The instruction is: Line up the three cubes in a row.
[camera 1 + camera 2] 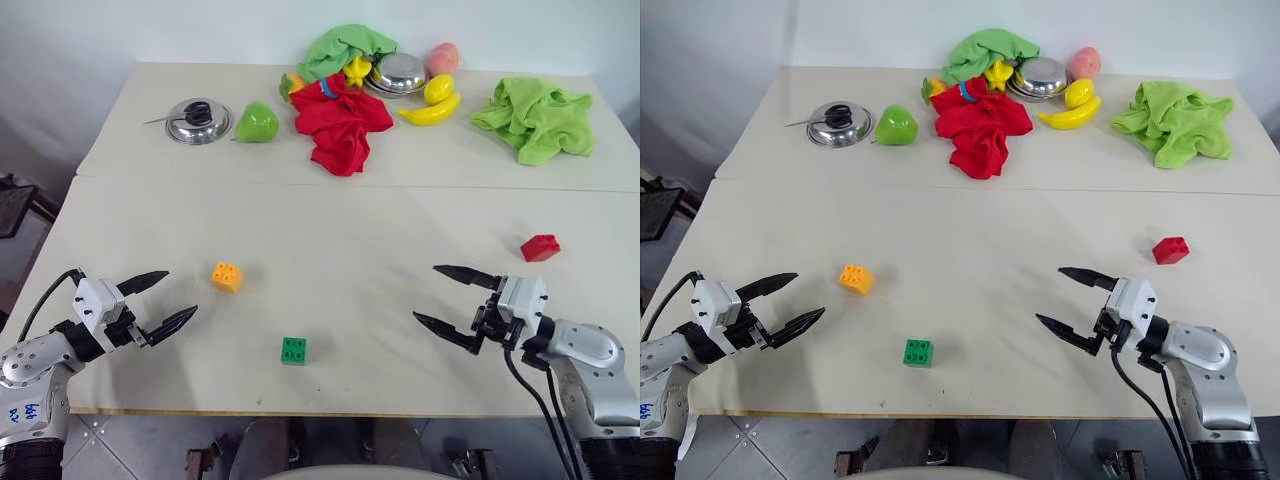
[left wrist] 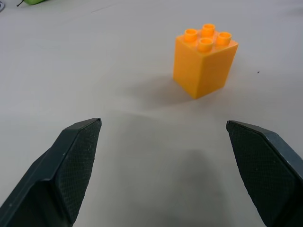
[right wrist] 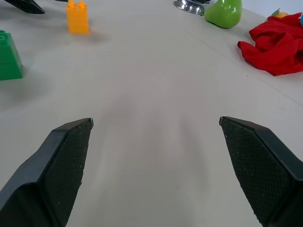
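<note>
At the far edge of the pale tabletop (image 1: 330, 220), a shiny steel bowl (image 1: 400, 72) is half hidden behind a crumpled red cloth (image 1: 340, 125) and a bunched green cloth (image 1: 345, 45); what the bowl holds cannot be made out. A yellow star toy (image 1: 357, 70) lies against its rim.

The left tool (image 1: 158, 303) hovers over the near left edge, its two black fingers spread wide around nothing. The small orange-yellow studded plastic block (image 1: 227, 276) stands just ahead of its tips, apart from them.

The right tool (image 1: 452, 298) is likewise spread wide and empty over the near right side. The small red studded plastic block (image 1: 540, 247) lies beyond it, towards its outer side. The small green studded plastic block (image 1: 293, 350) sits between the two tools, near the front edge.
</note>
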You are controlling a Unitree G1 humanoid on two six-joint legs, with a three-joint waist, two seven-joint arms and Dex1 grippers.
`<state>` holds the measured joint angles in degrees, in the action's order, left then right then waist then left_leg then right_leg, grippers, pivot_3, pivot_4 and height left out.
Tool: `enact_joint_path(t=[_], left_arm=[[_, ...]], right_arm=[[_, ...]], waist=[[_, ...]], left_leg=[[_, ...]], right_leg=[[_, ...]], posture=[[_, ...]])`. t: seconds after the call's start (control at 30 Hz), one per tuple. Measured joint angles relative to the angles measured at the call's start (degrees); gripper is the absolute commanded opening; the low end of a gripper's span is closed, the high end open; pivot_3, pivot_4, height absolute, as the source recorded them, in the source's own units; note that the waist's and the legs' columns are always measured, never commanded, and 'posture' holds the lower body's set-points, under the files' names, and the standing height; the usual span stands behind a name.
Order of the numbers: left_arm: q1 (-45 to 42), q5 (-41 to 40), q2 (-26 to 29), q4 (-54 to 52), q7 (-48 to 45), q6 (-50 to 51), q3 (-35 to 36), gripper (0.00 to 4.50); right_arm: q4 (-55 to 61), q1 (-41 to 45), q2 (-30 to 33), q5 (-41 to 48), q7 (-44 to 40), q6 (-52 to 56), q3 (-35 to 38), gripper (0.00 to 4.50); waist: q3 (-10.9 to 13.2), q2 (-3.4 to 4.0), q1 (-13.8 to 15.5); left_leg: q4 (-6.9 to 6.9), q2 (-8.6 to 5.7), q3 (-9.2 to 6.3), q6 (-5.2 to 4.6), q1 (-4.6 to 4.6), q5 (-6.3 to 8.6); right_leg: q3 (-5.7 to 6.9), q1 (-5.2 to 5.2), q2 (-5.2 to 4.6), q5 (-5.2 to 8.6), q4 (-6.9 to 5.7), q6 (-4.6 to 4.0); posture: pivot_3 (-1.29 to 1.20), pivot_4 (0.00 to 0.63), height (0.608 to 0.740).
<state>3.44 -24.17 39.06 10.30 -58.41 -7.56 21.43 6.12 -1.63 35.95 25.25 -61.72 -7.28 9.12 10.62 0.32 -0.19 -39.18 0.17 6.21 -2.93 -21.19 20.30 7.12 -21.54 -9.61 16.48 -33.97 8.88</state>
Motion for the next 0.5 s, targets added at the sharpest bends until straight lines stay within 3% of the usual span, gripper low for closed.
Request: enact_joint_path(t=[0.2, 0.37, 0.5], left_arm=[[1.34, -2.73, 0.0, -3.3, 0.07, 5.28, 0.01, 4.49], [1.23, -9.18, 0.83, -16.7, 1.01, 16.7, -0.85, 4.49], [0.25, -9.21, 0.98, -25.96, 1.18, 18.39, -6.08, 4.49]], right_arm=[[-0.07, -1.16, -0.03, 0.51, 0.78, -0.11, 1.52, 4.5], [2.93, -7.33, 0.01, 6.25, 5.01, 2.31, 12.73, 4.5], [3.35, -13.67, -1.15, 8.07, 9.98, 2.44, 23.25, 4.5]], waist=[[0.01, -0.01, 0.19], [0.01, -0.01, 0.47], [-0.02, 0.03, 0.31]], left_leg=[[0.0, 0.0, -0.04, 0.0, -0.04, 0.0], [-0.01, -0.06, -0.17, -0.01, -0.06, 0.0], [-0.01, -0.06, -0.11, 0.0, -0.03, 0.0]], right_leg=[[0.01, 0.0, 0.0, 0.0, 0.0, 0.0], [0.05, 0.06, -0.05, 0.0, 0.01, 0.0], [0.01, 0.09, 0.02, 0.0, 0.05, 0.0]], posture=[[0.0, 0.15, 0.74], [0.0, 0.15, 0.74], [0.0, 0.15, 0.74]])
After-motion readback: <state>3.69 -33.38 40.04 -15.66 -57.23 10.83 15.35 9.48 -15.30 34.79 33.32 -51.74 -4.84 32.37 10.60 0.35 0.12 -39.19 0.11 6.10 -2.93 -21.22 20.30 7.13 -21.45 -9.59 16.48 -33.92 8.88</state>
